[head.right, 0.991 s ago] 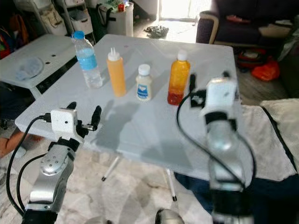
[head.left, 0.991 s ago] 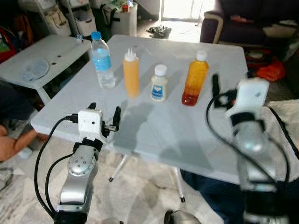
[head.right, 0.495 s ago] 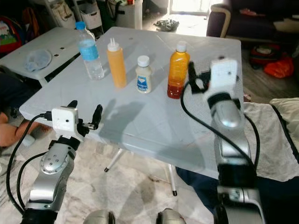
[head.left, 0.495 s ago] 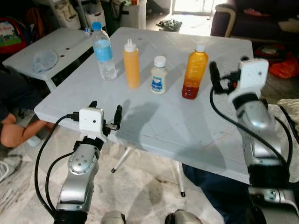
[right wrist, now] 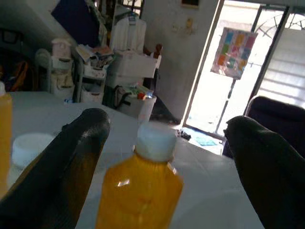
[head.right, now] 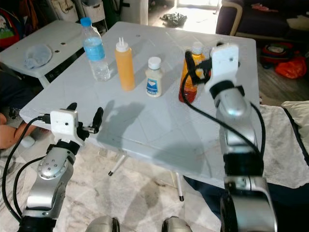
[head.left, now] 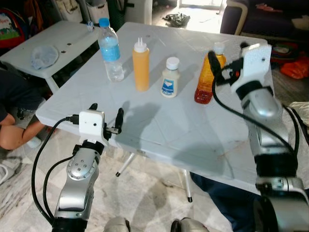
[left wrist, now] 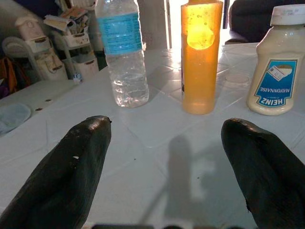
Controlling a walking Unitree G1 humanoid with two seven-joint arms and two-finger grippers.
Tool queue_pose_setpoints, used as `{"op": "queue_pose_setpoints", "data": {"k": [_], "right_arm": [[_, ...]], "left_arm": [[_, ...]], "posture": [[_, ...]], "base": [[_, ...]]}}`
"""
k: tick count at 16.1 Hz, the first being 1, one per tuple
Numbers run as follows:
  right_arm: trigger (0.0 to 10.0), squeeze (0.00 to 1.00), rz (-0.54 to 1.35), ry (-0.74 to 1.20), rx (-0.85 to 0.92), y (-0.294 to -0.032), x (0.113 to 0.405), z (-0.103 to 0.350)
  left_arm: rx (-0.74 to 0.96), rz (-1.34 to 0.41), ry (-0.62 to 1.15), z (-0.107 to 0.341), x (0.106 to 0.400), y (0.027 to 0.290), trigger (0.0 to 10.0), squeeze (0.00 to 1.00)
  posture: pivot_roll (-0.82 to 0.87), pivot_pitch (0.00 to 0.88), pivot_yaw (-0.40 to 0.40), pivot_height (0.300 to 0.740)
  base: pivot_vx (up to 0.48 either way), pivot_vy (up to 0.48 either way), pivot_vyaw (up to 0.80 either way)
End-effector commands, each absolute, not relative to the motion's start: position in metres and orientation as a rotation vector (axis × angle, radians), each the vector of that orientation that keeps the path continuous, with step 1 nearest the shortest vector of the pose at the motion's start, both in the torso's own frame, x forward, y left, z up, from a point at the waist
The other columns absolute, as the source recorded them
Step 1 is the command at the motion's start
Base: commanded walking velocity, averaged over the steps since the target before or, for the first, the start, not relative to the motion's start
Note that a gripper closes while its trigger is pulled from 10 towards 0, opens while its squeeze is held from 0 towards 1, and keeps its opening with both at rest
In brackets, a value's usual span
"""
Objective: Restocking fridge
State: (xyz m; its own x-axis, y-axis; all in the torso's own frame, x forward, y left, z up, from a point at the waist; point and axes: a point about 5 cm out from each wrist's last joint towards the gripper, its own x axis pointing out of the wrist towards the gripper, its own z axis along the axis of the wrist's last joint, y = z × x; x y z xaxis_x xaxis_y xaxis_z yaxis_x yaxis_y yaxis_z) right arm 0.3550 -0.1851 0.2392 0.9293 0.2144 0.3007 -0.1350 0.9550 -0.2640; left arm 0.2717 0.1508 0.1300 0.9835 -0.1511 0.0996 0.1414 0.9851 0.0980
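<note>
— What stands on the white surface [head.left: 159, 130]?
— Four upright containers in a row: a clear water bottle [head.left: 110, 49] with blue cap and label, an orange squeeze bottle [head.left: 141, 65] with a white nozzle, a white-capped mayonnaise jar [head.left: 170, 77], and an orange juice bottle [head.left: 204, 82].
— Any apart from the others?
— The juice bottle, red-tinted at its base, stands at the right end, partly hidden.

A person's leg [head.left: 14, 137] shows beside the smaller side table [head.left: 63, 46].

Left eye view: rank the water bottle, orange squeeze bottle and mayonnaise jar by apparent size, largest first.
1. Water bottle, tallest.
2. Orange squeeze bottle, close behind, though it stands slightly nearer, so unsure.
3. Mayonnaise jar, clearly smallest.
</note>
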Motion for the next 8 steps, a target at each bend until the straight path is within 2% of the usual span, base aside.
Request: {"op": "queue_pose_setpoints", "data": {"k": [1, 6, 7, 8], "right_arm": [[10.0, 0.0, 0.181, -0.347, -0.26, -0.187, 0.358, 0.244], [10.0, 0.0, 0.162, -0.331, -0.248, -0.192, 0.368, 0.244], [7.3, 0.0, 0.169, -0.33, -0.249, -0.193, 0.371, 0.245], [3.1, 0.0, 0.175, -0.326, -0.251, -0.193, 0.374, 0.246]], "left_arm": [[0.107, -0.149, -0.109, 0.133, 0.27, 0.153, 10.0, 0.0], [0.116, -0.162, -0.1, 0.133, 0.269, 0.154, 10.0, 0.0], [0.118, -0.166, -0.098, 0.134, 0.269, 0.154, 10.0, 0.0], [0.12, -0.17, -0.096, 0.134, 0.268, 0.154, 10.0, 0.0]], "posture": [[0.04, 0.083, 0.048, 0.74], [0.05, 0.093, 0.06, 0.74], [0.05, 0.095, 0.063, 0.74], [0.05, 0.096, 0.065, 0.74]], "base": [[0.0, 0.0, 0.0], [0.0, 0.0, 0.0], [0.0, 0.0, 0.0], [0.0, 0.0, 0.0]]}}
